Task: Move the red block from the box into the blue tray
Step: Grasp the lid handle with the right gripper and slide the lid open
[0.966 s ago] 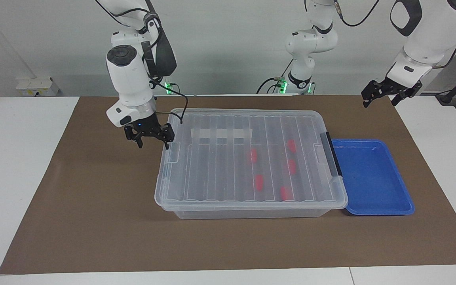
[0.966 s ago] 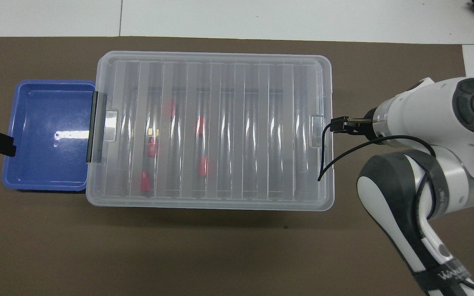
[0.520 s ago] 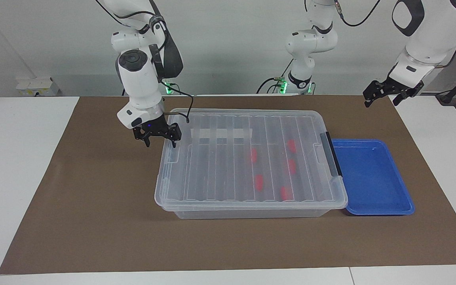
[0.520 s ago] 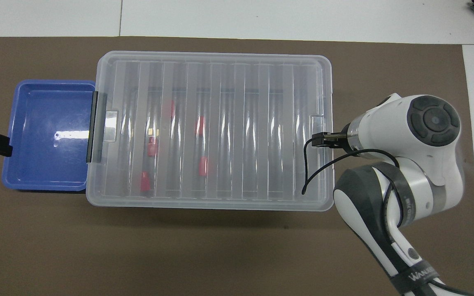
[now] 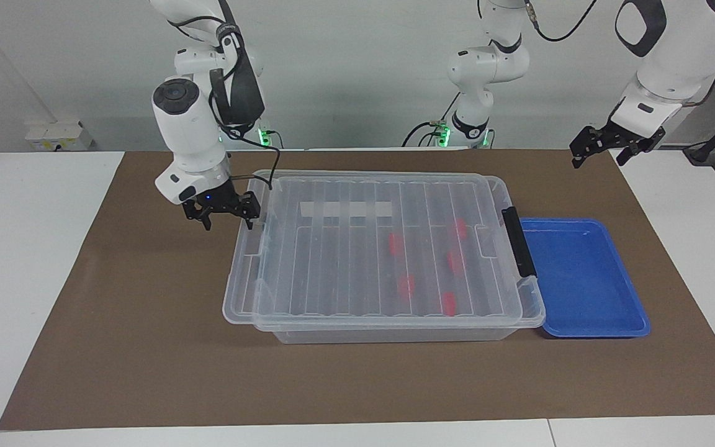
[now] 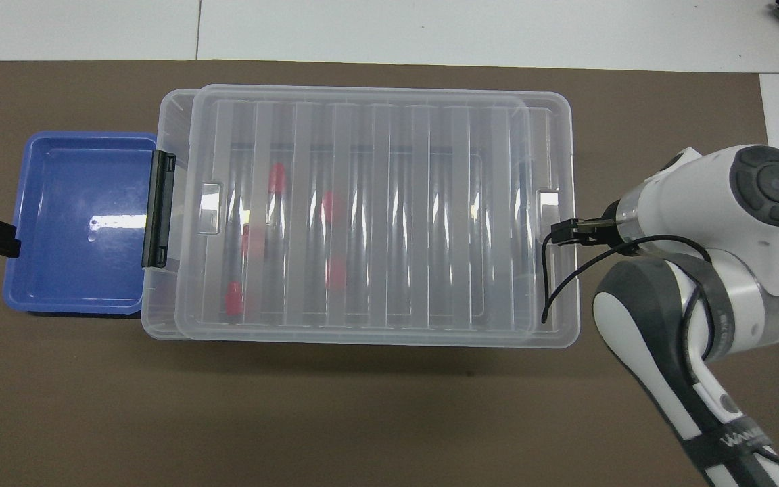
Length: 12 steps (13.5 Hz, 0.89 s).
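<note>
The right hand [image 5: 223, 213] sits at the lid's [image 5: 357, 248] end tab, toward the right arm's end of the worktop [image 5: 146, 347]. Its fingers are spread wide, with one fingertip at the lid's rim; whether they truly hook the tab cannot be told. The lid lies shifted off square, overhanging the box [image 5: 395, 332] at that end and baring a strip of box rim by the black latch [image 5: 519, 250]. The left hand [image 5: 602, 149] waits, fingers spread and empty, in the air near the worktop's edge at the left arm's end, above and apart from the blue tray [image 5: 584, 279].

The red block [image 5: 397, 244], one of five alike, lies inside the box under the lid, in the half toward the tray. The tray is empty and sits just beside the box's latch end.

The likely trouble: with only a fingertip on the tab, the hand may slip off and leave the lid half on. A harder pull could drag the whole box away from the tray, or tip the lid so its latch end drops onto the blocks.

The facing view shows the right hand's height against the lid's edge. The overhead view shows the lid's offset plainly, both outlines doubled, and only the tip of the left hand at the picture's edge beside the tray.
</note>
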Motion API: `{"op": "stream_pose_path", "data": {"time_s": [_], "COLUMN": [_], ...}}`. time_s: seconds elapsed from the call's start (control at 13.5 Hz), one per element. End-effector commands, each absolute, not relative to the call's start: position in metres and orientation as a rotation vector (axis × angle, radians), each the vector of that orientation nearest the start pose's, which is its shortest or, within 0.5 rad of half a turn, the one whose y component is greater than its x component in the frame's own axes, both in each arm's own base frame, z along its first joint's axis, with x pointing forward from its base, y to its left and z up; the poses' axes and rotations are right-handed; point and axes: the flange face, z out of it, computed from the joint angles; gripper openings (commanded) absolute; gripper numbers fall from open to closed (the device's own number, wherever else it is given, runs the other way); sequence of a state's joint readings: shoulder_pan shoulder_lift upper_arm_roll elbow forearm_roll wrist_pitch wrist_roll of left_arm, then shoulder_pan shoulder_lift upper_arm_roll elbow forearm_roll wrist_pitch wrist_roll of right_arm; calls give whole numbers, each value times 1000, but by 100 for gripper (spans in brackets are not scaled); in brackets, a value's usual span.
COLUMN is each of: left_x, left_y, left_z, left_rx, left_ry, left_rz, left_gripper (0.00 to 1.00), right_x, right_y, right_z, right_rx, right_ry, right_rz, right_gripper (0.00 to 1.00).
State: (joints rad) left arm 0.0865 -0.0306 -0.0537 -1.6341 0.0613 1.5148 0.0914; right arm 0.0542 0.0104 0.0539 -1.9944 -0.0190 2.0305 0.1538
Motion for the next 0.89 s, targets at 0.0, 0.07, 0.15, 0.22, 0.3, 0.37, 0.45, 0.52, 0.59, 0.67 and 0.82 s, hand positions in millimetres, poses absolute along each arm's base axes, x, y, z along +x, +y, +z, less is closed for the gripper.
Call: {"op": "stream_pose_path", "data": {"time_s": [0.0,0.07,0.15,0.22,0.3,0.37,0.45,0.52,0.59,0.67,0.82], "left_x": [532,532,530,527,527,530,532,532,534,535,552], "left_y": [18,14,11,-1,-29,-54,-78,-98,-119,-144,-168], "left_z": [611,611,614,622,622,619,614,605,589,573,537], "left_rx": [-3068,-3068,-3077,-3081,-3081,-3079,-3083,-3117,-3141,-3148,-3152], "left_ry": [109,121,128,111,11,-203,-367,-475,-542,-580,-590], "left_rz": [133,126,126,93,69,5,-76,-119,-162,-186,-162], "left_gripper": [100,100,100,100,100,100,100,100,100,100,100], "right_x": [547,547,546,545,545,546,546,546,546,546,545], "right_y": [20,9,-1,-14,-25,-35,-44,-50,-52,-59,-67], "right_z": [463,464,462,463,462,464,464,464,464,464,463], "right_rx": [-3156,-3157,-3156,-3155,-3152,-3152,-3152,-3151,-3151,-3152,-3152], "right_ry": [-12,-53,-85,-133,-186,-213,-221,-235,-263,-268,-268], "right_rz": [-40,-36,-12,-8,-7,-18,-25,-29,-33,-38,-37], "right_gripper": [100,100,100,100,100,100,100,100,100,100,100]}}
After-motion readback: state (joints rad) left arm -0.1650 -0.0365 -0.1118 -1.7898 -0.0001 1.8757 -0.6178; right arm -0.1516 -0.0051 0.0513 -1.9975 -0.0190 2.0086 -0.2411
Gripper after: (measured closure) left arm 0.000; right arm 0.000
